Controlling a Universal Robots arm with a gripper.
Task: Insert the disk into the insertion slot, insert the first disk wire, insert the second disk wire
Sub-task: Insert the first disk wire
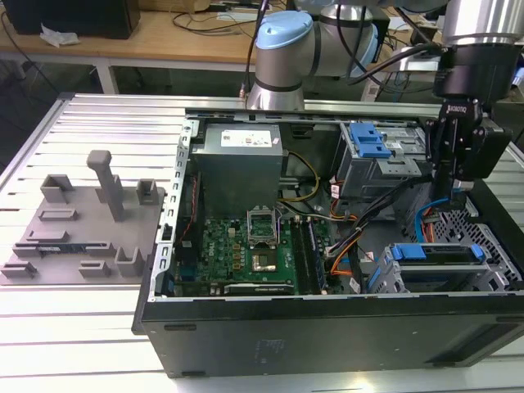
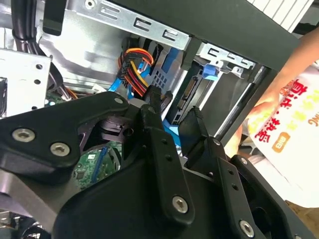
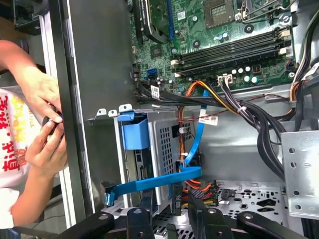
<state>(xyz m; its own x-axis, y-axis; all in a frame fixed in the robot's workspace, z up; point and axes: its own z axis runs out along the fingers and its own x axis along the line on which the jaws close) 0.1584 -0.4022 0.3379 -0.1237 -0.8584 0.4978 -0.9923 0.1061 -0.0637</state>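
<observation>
Slatted aluminium table (image 1: 98,327) carries the opened computer case (image 1: 327,336). Its disk (image 1: 409,252) sits seated in the insertion slot (image 1: 491,246) by the exterior view's right wall, rear face exposed for cabling. Just above that rear hangs the gripper (image 1: 453,195), jaws parted around the power connector (image 3: 178,201), not clamped. Coloured wires (image 3: 199,191) crowd close, and a person's hands (image 3: 45,129) rest outside the case.
</observation>
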